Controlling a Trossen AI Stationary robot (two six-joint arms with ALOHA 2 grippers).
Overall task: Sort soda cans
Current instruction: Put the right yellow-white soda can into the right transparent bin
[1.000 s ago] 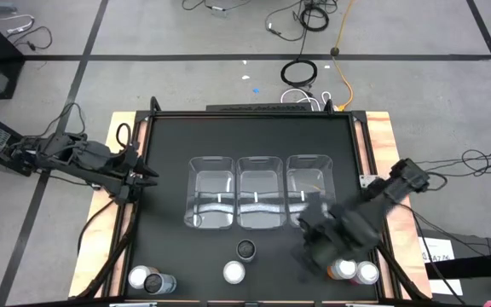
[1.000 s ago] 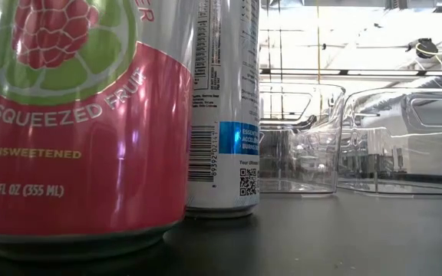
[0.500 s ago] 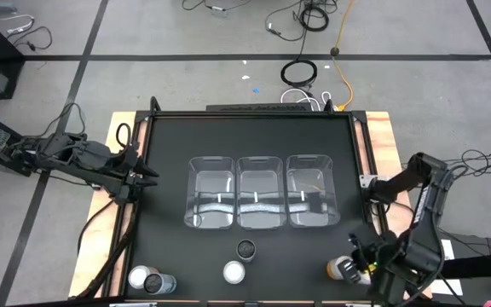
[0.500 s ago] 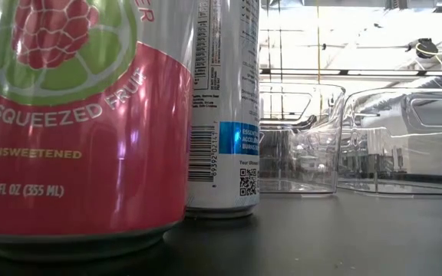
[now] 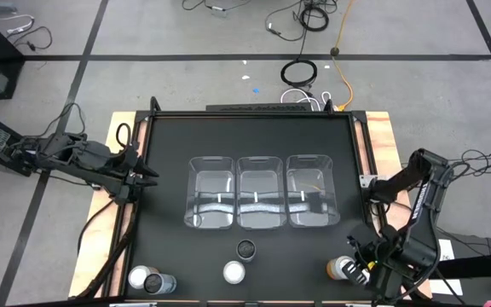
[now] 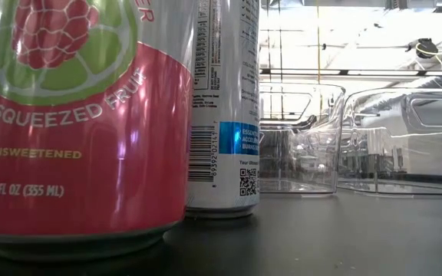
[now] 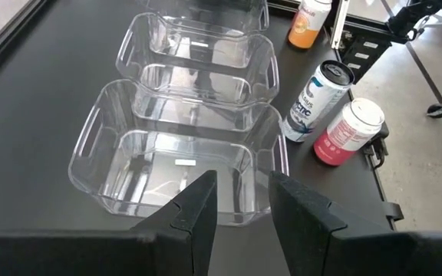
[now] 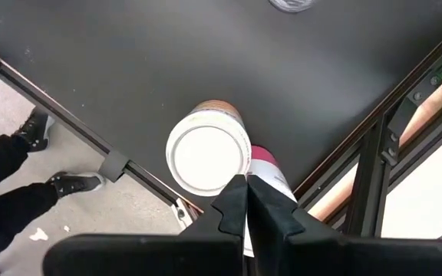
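Three clear bins point(image 5: 259, 205) stand in a row mid-table. Soda cans stand upright along the near edge: two at the near left point(image 5: 150, 280), a dark-topped one point(image 5: 245, 249) and a silver-topped one point(image 5: 233, 272) in the middle, and an orange one point(image 5: 337, 269) at the near right. A pink can point(image 8: 267, 172) stands right beside the orange can point(image 8: 207, 153). My right gripper point(image 8: 245, 201) is shut, points down and hovers over the pink can at the near right corner point(image 5: 361, 266). My left gripper point(image 7: 244, 207) waits open at the table's left edge point(image 5: 143, 175).
The low view is filled by a pink can point(image 6: 75, 123) and a white can with a blue label point(image 6: 222, 107) close to the camera, the bins point(image 6: 298, 138) behind them. The table's frame rail point(image 8: 359, 153) and near edge run close by the right gripper. A person's shoes point(image 8: 60, 180) show beyond that edge.
My right gripper has swung from beside the right bin toward the table's near right corner and sunk a little, staying shut. It now stands over the two cans there and hides one of them in the high view. No can has moved.
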